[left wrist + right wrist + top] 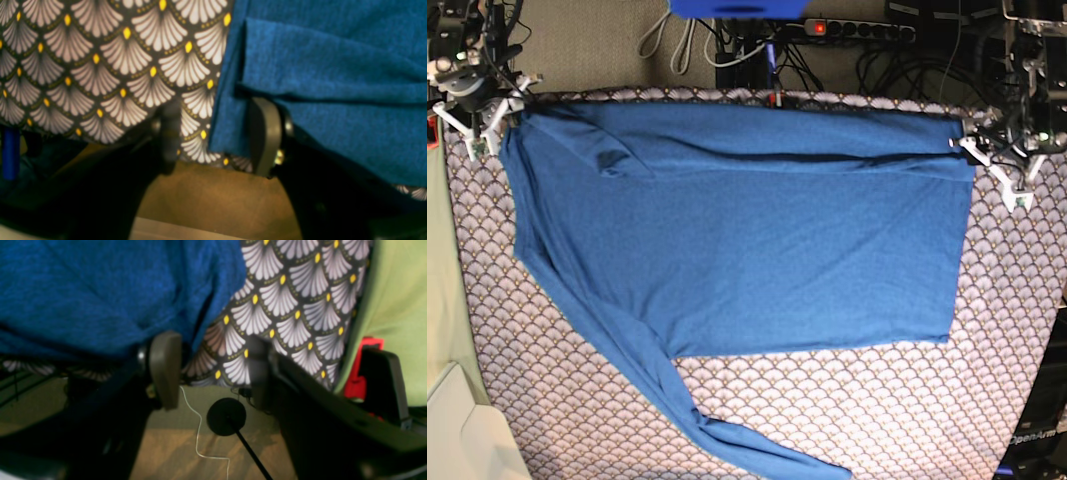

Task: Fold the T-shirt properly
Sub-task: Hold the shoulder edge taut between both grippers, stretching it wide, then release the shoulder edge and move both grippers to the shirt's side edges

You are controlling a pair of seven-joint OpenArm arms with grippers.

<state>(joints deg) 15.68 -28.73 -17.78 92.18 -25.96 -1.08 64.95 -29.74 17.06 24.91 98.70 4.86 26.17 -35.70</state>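
The blue T-shirt [757, 250] lies spread flat on the scallop-patterned cloth [907, 410]. A strip along its far edge is folded over, and one long sleeve [727, 435] trails toward the front. My left gripper [992, 170] is at the shirt's far right corner. In the left wrist view it [217, 133] stands open, with the shirt's edge [230, 126] lying loose between its fingers. At the far left corner is my right gripper [482, 125]. It [210, 368] is open too, with the shirt [100, 296] just beyond its left finger [165, 366].
A green surface [437, 300] borders the table on the left, with a white box [467, 440] at the front left corner. A power strip and cables [857, 30] lie behind the table. Below my right gripper, a black disc on a stalk [226, 416] stands on the floor.
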